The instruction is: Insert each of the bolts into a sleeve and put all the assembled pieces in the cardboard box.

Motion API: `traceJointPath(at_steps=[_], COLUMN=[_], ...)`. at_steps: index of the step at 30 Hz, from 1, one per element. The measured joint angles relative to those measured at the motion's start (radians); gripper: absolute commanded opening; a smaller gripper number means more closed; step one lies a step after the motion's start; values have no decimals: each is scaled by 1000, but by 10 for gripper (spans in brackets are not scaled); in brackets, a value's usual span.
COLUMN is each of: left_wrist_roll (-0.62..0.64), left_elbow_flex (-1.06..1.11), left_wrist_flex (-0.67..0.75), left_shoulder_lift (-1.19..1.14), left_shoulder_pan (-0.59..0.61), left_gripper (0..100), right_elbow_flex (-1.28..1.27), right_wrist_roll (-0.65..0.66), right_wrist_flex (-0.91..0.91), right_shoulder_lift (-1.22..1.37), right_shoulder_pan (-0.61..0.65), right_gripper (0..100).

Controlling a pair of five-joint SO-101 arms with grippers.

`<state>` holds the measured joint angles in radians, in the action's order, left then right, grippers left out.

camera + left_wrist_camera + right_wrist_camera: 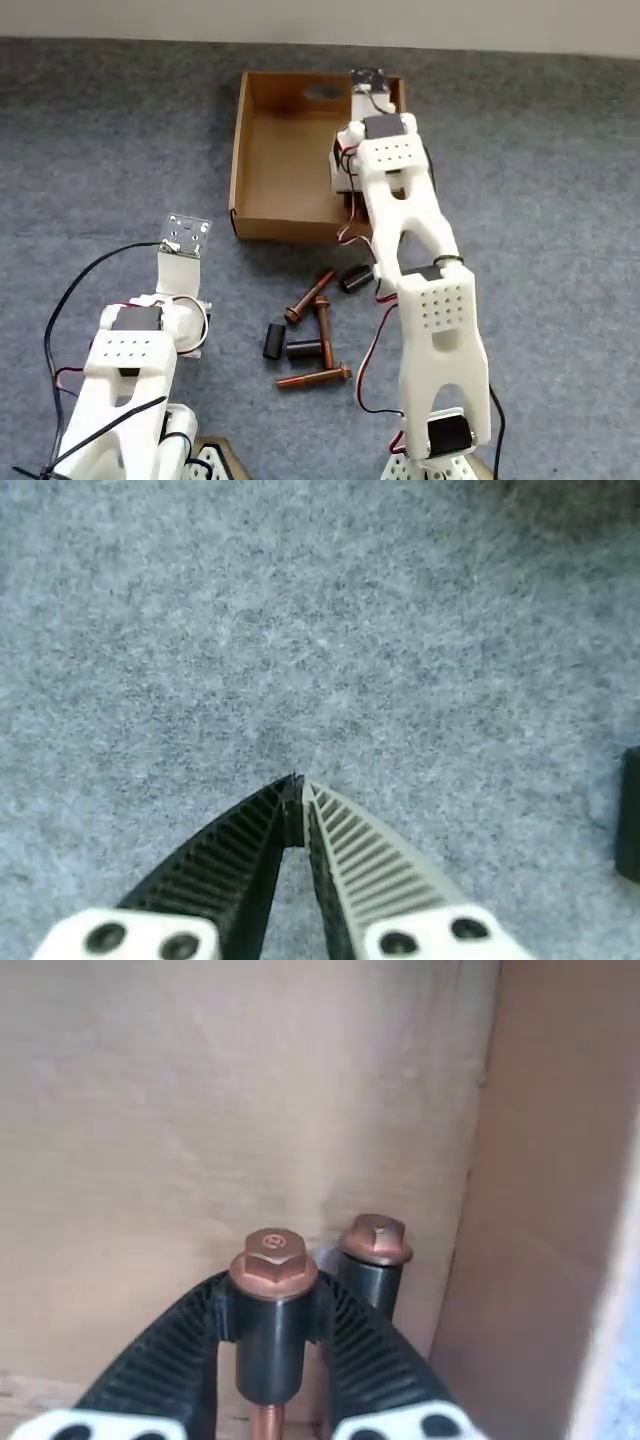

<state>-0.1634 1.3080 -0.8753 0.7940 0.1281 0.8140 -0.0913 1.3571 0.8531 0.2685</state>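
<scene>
Two assembled pieces were inside the cardboard box (pixel 200 1110): my right gripper (pixel 272 1295) pinched one bolt-in-sleeve (pixel 270 1335) by its black sleeve, a second assembled piece (pixel 375 1260) stood just beside it near the box wall, and in the high view the right arm (pixel 420 250) hid that corner. My left gripper (pixel 300 792) was pressed together on nothing over the grey carpet (pixel 300 600), near a dark object (pixel 630 810) cut off by the view's edge that I could not identify. Three bolts (pixel 308 297) and three sleeves (pixel 272 340) lay loose near the box.
</scene>
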Motion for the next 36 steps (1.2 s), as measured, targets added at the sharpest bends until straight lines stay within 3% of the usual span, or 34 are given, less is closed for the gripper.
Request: traceJointPath(at_steps=[10,16,18,29,36], left_wrist_roll=[0,0,0,0,0], left_elbow_flex=[0,0,0,0,0], left_wrist_flex=[0,0,0,0,0], left_shoulder_lift=[0,0,0,0,0], left_shoulder_pan=[0,0,0,0,0], left_gripper=[7,7,7,7,7], right_elbow_flex=[9,9,32,548,832], right_wrist_roll=[0,0,0,0,0], right_wrist_flex=[-2,-3,-3,278,393], right_shoulder_lift=[49,49,49,49,46], right_shoulder_pan=[0,2,2,0,-35], right_gripper=[12,180,185,174,101])
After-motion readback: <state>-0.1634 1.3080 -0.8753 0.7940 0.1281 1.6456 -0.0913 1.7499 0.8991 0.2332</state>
